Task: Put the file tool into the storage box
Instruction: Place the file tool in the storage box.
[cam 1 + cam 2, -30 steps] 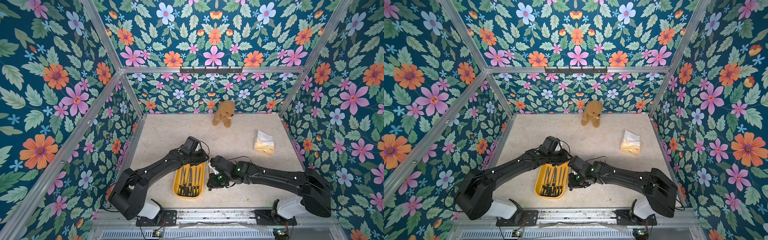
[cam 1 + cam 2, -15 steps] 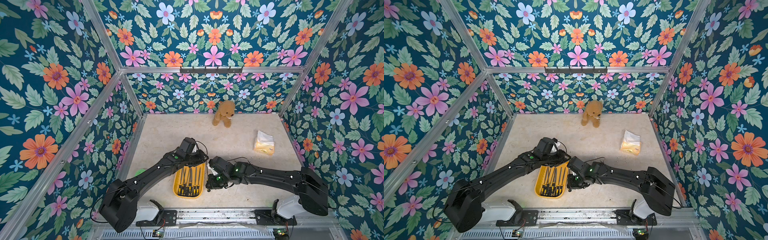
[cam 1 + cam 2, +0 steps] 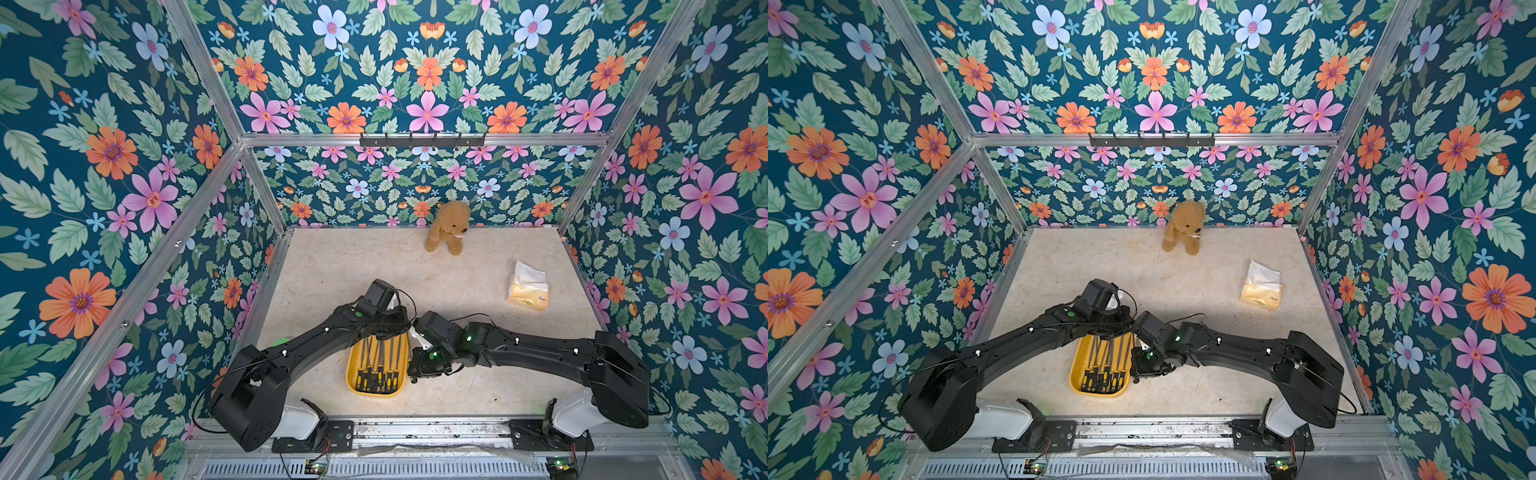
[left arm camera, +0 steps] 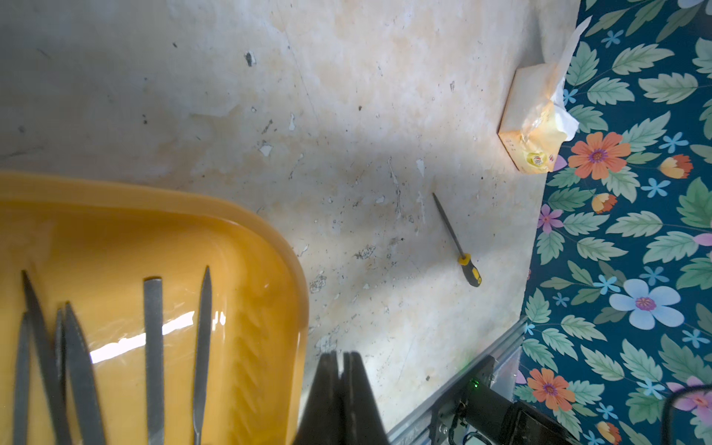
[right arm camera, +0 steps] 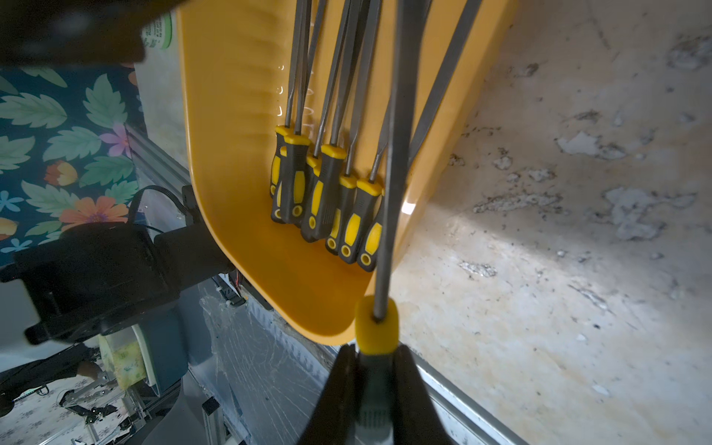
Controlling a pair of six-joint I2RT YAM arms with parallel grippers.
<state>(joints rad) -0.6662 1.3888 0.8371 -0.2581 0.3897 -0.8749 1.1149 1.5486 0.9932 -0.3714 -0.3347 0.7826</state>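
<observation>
Beige tabletop (image 3: 353, 270), worn and flaked. Yellow storage box (image 3: 351, 372) is set near the front edge; teddy bear (image 3: 448, 226) is propped by the back wall; tissue pack (image 3: 528, 289) is laid rightward. One file tool (image 4: 456, 240) is seen loose, well apart from the box.

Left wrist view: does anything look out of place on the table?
Yes. One file lies alone on the bare table, apart from the box where the other files lie, over toward the tissue pack. The table's coating is also chipped in spots.
</observation>
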